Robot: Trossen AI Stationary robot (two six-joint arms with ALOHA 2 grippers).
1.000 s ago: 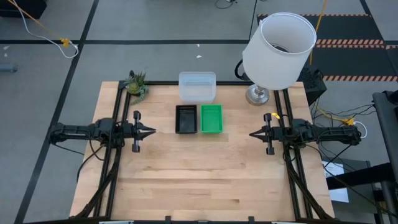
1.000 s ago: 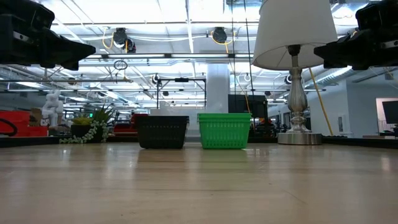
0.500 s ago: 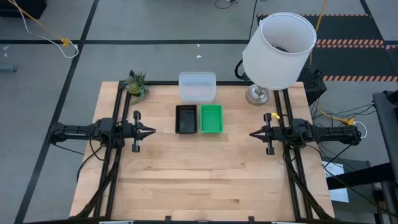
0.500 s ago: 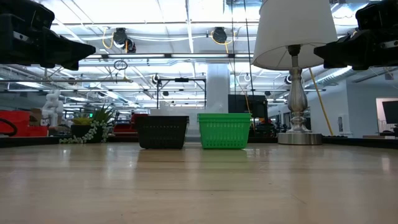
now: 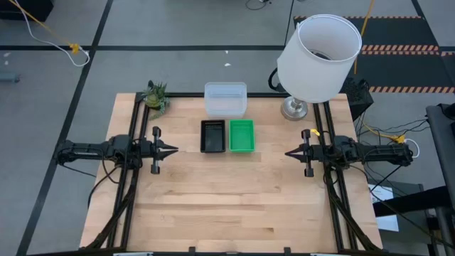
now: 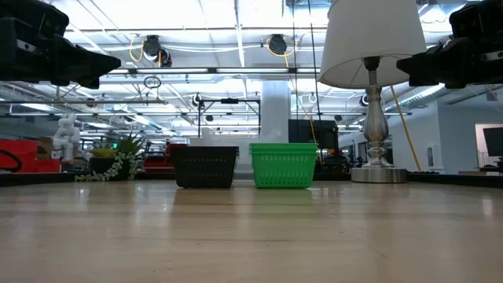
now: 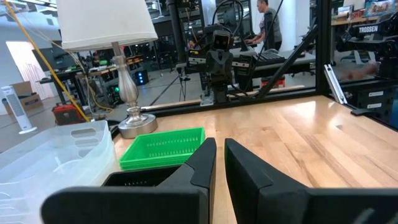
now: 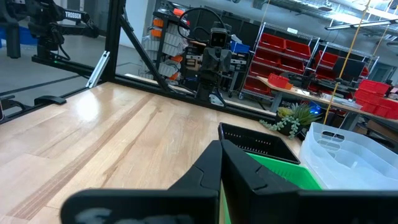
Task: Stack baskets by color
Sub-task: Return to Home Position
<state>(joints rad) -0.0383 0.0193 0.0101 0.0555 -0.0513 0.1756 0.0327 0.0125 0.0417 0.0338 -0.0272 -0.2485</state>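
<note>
- Black baskets [image 5: 212,136] and green baskets [image 5: 242,135] sit side by side near the table's [image 5: 227,206] far edge, with clear baskets [image 5: 225,99] at that edge behind them.
- Left gripper [image 5: 174,149] and right gripper [image 5: 288,152], fingers pinched together, hover at opposite sides, bare tabletop between.

This is a robotics lab set in a big open industrial hall. The pale wooden worktop [image 5: 227,206] sits on a black metal frame over a grey floor marked with dark tape lines [image 5: 178,28], beside an orange-striped black safety mat [image 5: 405,48]. Overhead run long white strip lights and exposed ducting [image 6: 196,31]. Behind stand metal shelves of red plastic storage bins [image 8: 286,53], another black-framed rig bearing a maker's label [image 7: 367,29], and a person standing at a bench [image 7: 268,22].
</note>
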